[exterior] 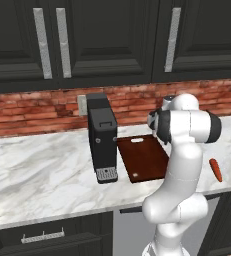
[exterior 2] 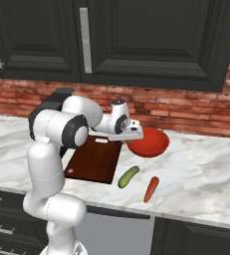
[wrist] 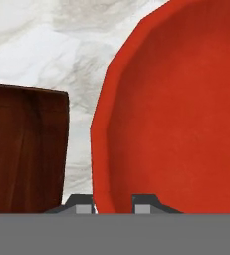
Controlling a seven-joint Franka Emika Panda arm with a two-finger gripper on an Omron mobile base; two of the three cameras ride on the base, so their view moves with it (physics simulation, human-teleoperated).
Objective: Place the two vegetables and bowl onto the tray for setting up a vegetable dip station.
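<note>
On a white, grey-veined marble counter (exterior 2: 206, 169) below dark cabinets (exterior 2: 136, 40) with long pale handles, the white arm reaches out to a bright-red bowl (exterior 2: 149, 142). Behind the counter runs a red-brick backsplash (exterior 2: 186, 107). The gripper (exterior 2: 132, 135) sits at the bowl's near rim; in the hand view its two dark fingertips (wrist: 79, 204) stand one on each side of the red wall (wrist: 176, 109), open and not pinching that rim. Whether the bowl rests on the marble or hangs just above it cannot be told.

Beside the bowl, apart from it with a strip of marble between, lies the dark reddish-brown wooden tray (exterior 2: 94, 159), flat on the counter with its pale handle slot toward the brick wall. Nothing lies on it. A tall black box-shaped appliance (exterior: 102, 140) stands just beside the tray on its far side from the bowl.

Nearer the counter's front edge, the green cucumber (exterior 2: 128, 177) lies close to the tray's corner, and the orange-red carrot (exterior 2: 151, 189) lies just beside it, both on bare marble. Dark drawer fronts (exterior: 42, 237) line the base units below.
</note>
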